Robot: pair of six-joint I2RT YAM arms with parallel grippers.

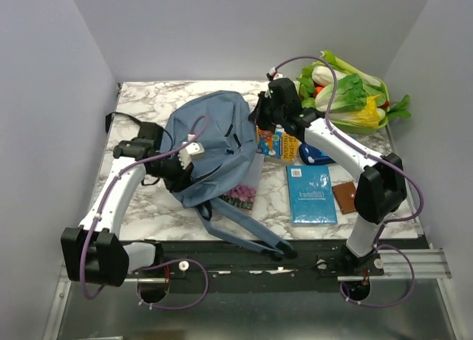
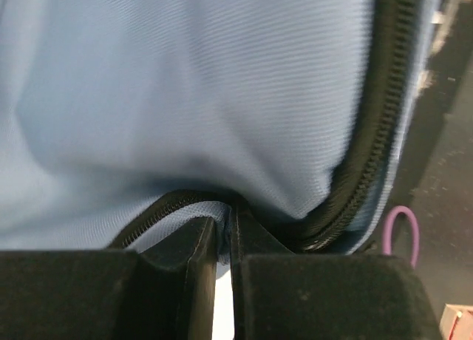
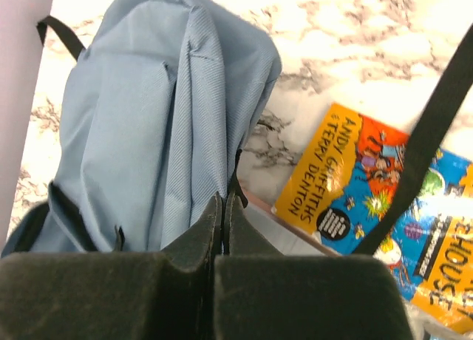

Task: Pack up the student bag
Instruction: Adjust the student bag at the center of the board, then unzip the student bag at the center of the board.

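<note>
- Marble table (image 1: 273, 211): carries everything I list below.
- Student bag (image 1: 214, 133): dusty blue and held partly off the table, left of the table's centre and reaching toward the far edge. Its straps trail to the near edge.
- Toy vegetables (image 1: 351, 96): heaped in the far right corner.
- Teal book (image 1: 310, 196): lies flat toward the near right corner.
- Comic-cover book (image 3: 325, 185): just beside the bag's right side, with a black strap crossing it in my right wrist view.
- Left gripper (image 2: 224, 218): its jaws are almost together, nipping the bag's fabric beside the zipper.
- Right gripper (image 3: 224, 203): its jaws are pressed together, and the tips seem to pinch the bag's right-hand fold.
- Patterned pouch (image 1: 240, 196): lies just behind the teal book.
- Brown wallet (image 1: 344, 197): just beside the teal book, on its right-edge side.
</note>
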